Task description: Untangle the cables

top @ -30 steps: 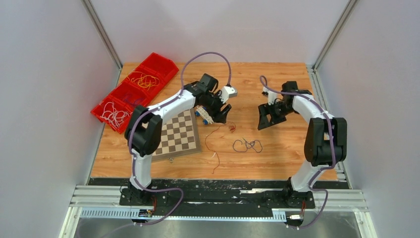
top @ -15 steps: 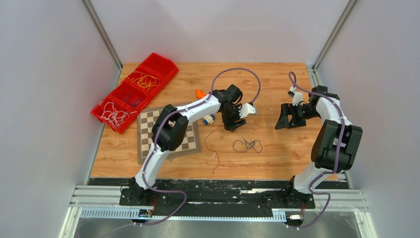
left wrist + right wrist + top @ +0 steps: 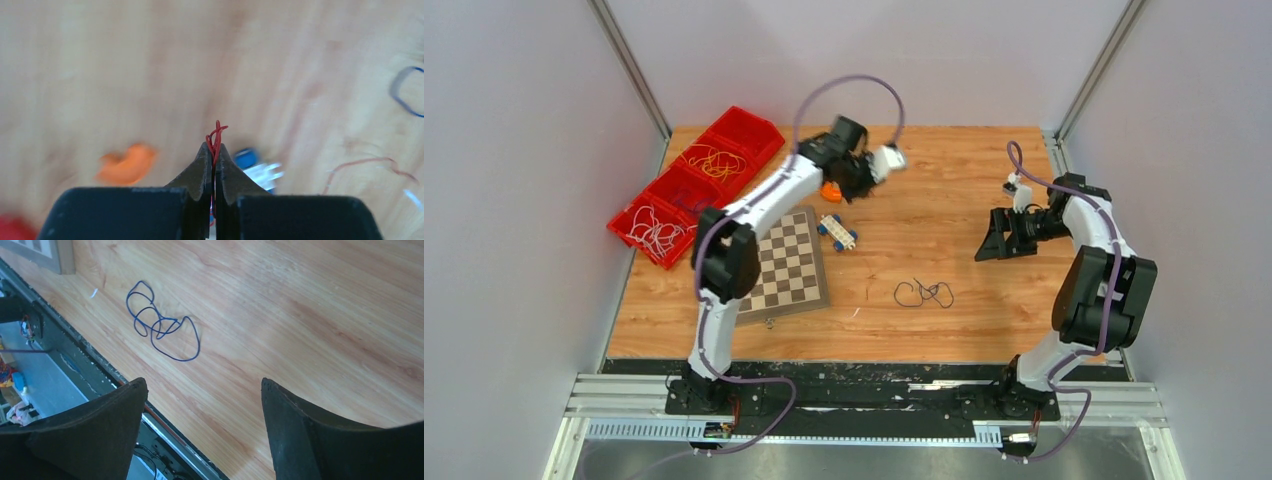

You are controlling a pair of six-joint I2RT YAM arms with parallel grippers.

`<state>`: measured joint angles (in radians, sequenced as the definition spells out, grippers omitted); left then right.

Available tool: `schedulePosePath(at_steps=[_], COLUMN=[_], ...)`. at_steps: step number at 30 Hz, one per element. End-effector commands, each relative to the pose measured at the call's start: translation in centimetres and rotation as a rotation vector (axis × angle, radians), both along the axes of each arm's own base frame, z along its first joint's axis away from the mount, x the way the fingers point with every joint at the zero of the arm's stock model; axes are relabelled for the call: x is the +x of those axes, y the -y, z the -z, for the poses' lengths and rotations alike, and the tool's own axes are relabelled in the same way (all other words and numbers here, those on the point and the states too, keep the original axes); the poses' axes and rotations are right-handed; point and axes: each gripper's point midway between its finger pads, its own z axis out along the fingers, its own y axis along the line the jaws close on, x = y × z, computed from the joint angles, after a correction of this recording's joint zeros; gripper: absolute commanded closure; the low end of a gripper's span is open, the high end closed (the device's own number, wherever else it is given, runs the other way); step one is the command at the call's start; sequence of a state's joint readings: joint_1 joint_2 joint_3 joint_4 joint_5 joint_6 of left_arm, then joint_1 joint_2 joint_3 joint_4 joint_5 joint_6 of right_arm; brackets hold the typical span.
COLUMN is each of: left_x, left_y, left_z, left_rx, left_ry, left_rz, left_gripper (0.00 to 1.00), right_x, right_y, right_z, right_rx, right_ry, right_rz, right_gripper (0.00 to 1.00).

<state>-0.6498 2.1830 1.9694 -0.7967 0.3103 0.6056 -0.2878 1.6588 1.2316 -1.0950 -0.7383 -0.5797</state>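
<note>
Robotics lab test cell. Evidence: 2 robot arms, left arm [image 3: 759, 205] & right arm [image 3: 1092, 235], bolted side by side on an alu rail [image 3: 874, 395] along the bench's near edge. The wooden bench [image 3: 984, 330] is boxed in by plain pale walls [image 3: 514, 230] on 3 sides, w/ alu posts [image 3: 629, 65] rising from both far corners. Props look staged, not domestic: red bins [image 3: 749, 128] at the far-left corner w/ wires [image 3: 712, 160] sorted by colour, a chessboard [image 3: 786, 268] nr the left edge, a toy car [image 3: 836, 232] just off its far-right corner, and a cable loop [image 3: 922, 293] lying mid-bench.
</note>
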Motion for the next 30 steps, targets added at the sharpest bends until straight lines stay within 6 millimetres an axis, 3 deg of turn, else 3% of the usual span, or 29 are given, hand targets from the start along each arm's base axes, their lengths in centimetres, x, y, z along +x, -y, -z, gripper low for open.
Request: schedulePosePath(at_steps=[1,2,3,4,5,6,7,10,12,15,21,25,30], left_x=[9.4,10.6,11.8,12.8,13.7,14.6,15.5,18.1,19.6,21.5,23.8,24.7,26.0], left_y=[-9.0,-10.3,-12.9,-13.9,-16.6,-17.5,-19.9,-23.7,-25.9,-28.5,-31.1,-31.7,-32.0], left_z=[-18.0,-20.6,-22.0,-23.8,-25.0,-26.2,-27.0,-29.0,-29.2,-29.0,-27.3,-25.8,-23.8], left_rx=[-0.299,-0.347,-0.382,-0.436,-0.456,-0.504,-0.517,-0.553,-0.545,-0.543,-0.523,-0.516,-0.493], left_ry=[0.368,0.432,0.452,0.490,0.526,0.570,0.606,0.741,0.790,0.839,0.889,0.881,0.886], left_rz=[-0.309,-0.344,-0.416,-0.449,-0.496,-0.513,-0.556,-0.623,-0.655,-0.689,-0.699,-0.698,-0.699], left_gripper=[1.00,1.00,1.00,1.00,1.00,1.00,1.00,1.00,1.00,1.00,1.00,1.00,1.00], right_x=[-0.3,-0.6,-0.9,-1.1,-1.2,-1.4,-1.6,-2.5,-2.7,-3.3,-4.2,-4.8,-5.6], right_y=[-3.0,-3.8,-4.6,-5.3,-6.0,-6.7,-7.6,-9.4,-10.4,-11.6,-12.3,-12.3,-12.3], right_z=[-1.5,-1.4,-1.2,-0.9,-0.6,-0.2,0.3,1.9,2.8,3.8,6.3,7.4,8.3], right_rx=[0.061,0.049,0.033,0.013,-0.009,-0.035,-0.062,-0.151,-0.197,-0.234,-0.308,-0.303,-0.295], right_ry=[0.055,0.059,0.065,0.070,0.075,0.078,0.084,0.071,0.077,0.075,0.042,-0.006,-0.040], right_rz=[-0.125,-0.159,-0.190,-0.226,-0.254,-0.285,-0.324,-0.415,-0.452,-0.494,-0.544,-0.552,-0.560], right_gripper=[0.17,0.17,0.17,0.16,0.15,0.14,0.12,0.07,0.02,0.01,0.07,0.23,0.51])
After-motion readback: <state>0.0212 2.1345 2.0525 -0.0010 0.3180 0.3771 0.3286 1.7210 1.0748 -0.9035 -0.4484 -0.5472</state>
